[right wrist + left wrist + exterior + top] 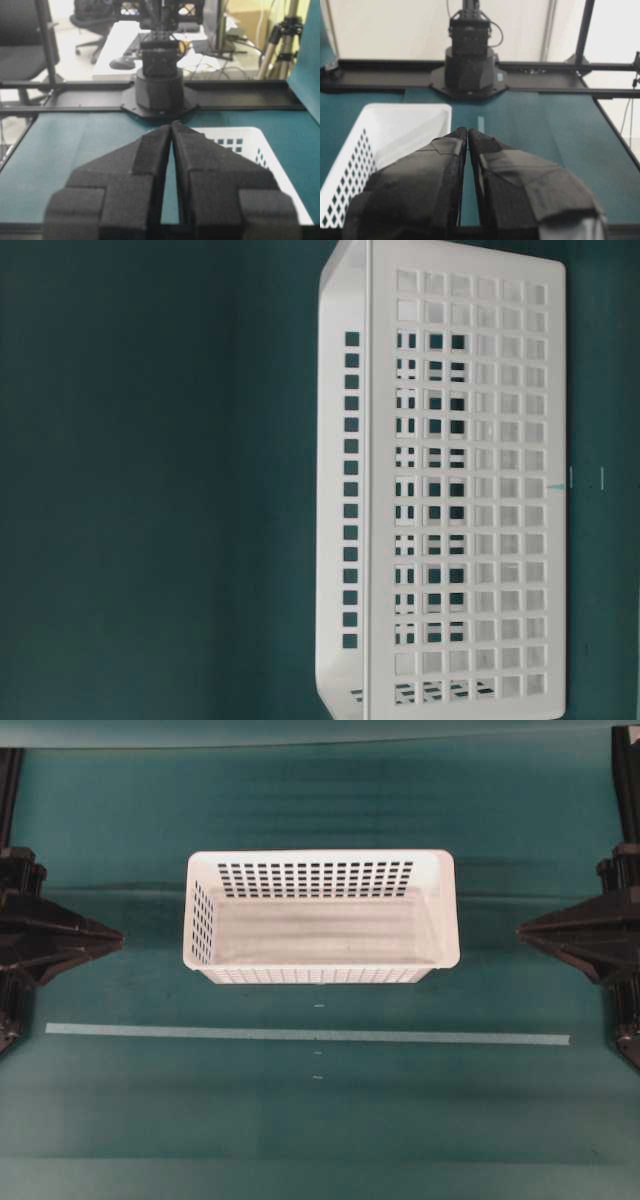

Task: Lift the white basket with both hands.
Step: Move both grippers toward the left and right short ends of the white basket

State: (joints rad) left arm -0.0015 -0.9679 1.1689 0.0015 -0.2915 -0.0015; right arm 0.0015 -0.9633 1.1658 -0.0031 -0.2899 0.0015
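Note:
The white basket [320, 970] rests on the teal table in the middle of the overhead view, empty, its long sides running left to right. It also shows in the table-level view [450, 490], in the left wrist view [380, 135] and in the right wrist view [260, 150]. My left gripper [118, 934] is at the left edge, shut and empty, its tips well clear of the basket's left end. In its own view the left gripper [468, 133] has its tips together. My right gripper [522, 931] is at the right edge, shut and empty, clear of the basket's right end. Its tips [171, 126] meet too.
A pale tape line [300, 1035] runs across the table in front of the basket. Each wrist view shows the opposite arm's base [470, 65] [160, 80] at the far table edge, with a black frame rail behind.

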